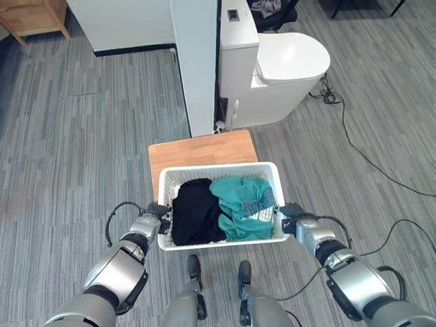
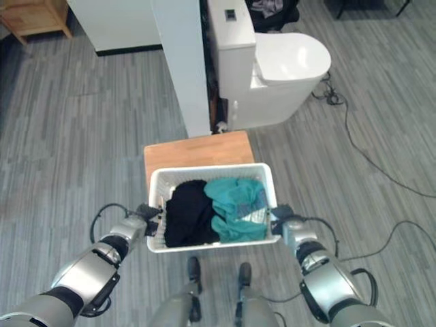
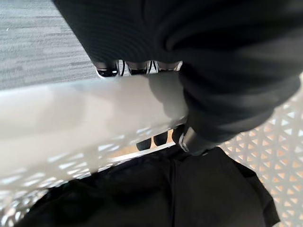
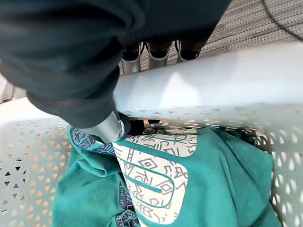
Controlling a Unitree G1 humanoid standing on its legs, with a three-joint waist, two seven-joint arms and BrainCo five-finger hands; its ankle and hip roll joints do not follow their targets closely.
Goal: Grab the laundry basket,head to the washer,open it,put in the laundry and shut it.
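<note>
Both hands clamp basket (image 1: 219, 170) rim, toilet (image 1: 289, 65) ahead

Grey striped flooring (image 1: 82, 136) spreads out all around me. Straight ahead a low wooden table (image 1: 197, 151) stands against the end of a white partition wall (image 1: 196, 61). Just beyond the partition, to my right, sits a white toilet (image 1: 276, 68) with its lid down. At the far left corner I see a light wooden cabinet (image 1: 34, 17). A black cable (image 1: 361, 153) trails over the floor on my right.
</note>
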